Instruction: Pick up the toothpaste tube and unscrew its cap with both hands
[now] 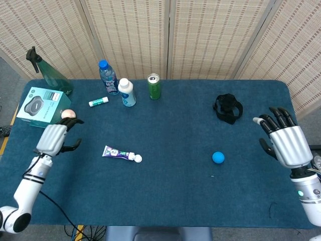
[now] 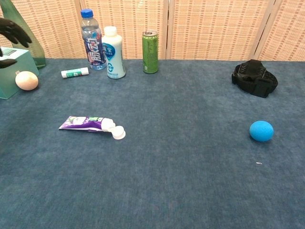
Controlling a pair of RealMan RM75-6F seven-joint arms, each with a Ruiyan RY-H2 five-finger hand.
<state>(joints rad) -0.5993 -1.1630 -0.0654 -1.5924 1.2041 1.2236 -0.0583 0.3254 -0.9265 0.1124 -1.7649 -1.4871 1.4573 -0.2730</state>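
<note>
Blue worktop (image 1: 165, 191). Right robot hand (image 1: 286, 140) at the right edge, fingers spread, holding nothing. Left robot hand (image 1: 54, 137) at the left edge, fingers apart, also holding nothing. Box (image 1: 40, 107) far left. Bottle (image 1: 107, 77) and can (image 1: 154, 86) at the back. Tube (image 1: 119, 152) lies flat left of centre, well apart from both hands; cap (image 1: 137, 158) at its right end. Ball (image 1: 217, 157) right of centre.

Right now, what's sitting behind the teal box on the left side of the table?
Behind the teal box stands a green spray bottle, its black trigger head clear above the box. From the chest view the box hides the bottle's base, so whether they touch cannot be told.
</note>
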